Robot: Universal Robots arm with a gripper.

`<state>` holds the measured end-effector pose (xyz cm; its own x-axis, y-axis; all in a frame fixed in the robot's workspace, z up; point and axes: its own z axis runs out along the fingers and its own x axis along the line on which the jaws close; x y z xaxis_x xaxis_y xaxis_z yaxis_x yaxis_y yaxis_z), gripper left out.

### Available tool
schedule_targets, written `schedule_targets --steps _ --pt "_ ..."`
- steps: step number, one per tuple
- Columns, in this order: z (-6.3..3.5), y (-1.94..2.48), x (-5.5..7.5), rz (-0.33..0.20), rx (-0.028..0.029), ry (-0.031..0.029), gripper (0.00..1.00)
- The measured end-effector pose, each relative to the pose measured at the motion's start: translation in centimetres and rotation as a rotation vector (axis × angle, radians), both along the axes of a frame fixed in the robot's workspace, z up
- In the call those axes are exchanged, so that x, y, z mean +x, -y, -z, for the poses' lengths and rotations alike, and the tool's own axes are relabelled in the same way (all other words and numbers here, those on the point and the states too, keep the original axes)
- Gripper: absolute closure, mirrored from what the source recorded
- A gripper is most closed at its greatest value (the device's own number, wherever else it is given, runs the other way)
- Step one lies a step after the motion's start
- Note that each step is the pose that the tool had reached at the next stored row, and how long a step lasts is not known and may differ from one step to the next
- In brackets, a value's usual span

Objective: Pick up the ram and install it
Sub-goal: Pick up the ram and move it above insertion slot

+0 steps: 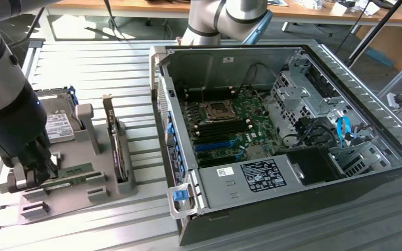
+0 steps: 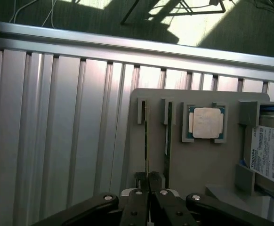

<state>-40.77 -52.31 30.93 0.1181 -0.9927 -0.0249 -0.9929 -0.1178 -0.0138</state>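
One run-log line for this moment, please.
gripper: shut on the ram | ram: lifted out of grey holder slot | second stick: beside it | install: not done

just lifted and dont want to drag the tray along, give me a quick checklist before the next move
1. Hand shut on the ram: ok, the fingers pinch its thin edge.
2. Ram lifted out of its slot of the gray tray: ok.
3. Second ram stick apart from the fingers: ok, it stands in its own slot.
4. Computer case open with the motherboard exposed: ok.
5. Memory slot latches on the motherboard open: cannot tell.
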Motion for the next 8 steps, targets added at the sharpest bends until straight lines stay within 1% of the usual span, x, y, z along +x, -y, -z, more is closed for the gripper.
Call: schedule_targets --steps 1,3,4,5,7,8 --pt "-0.64 0.00 0.0 0.000 0.0000 0.0000 0.88" --pt "-1.32 0.00 0.0 0.000 0.0001 0.0001 0.88" --pt "-1.94 0.00 0.0 0.000 0.0000 0.0000 0.88" --pt "-2.95 0.00 0.0 0.000 0.0000 0.0000 0.88" --pt "-4.41 0.00 0.0 0.000 -0.0001 0.0000 0.88" --pt "-5.40 0.00 0.0 0.000 0.0001 0.0001 0.88"
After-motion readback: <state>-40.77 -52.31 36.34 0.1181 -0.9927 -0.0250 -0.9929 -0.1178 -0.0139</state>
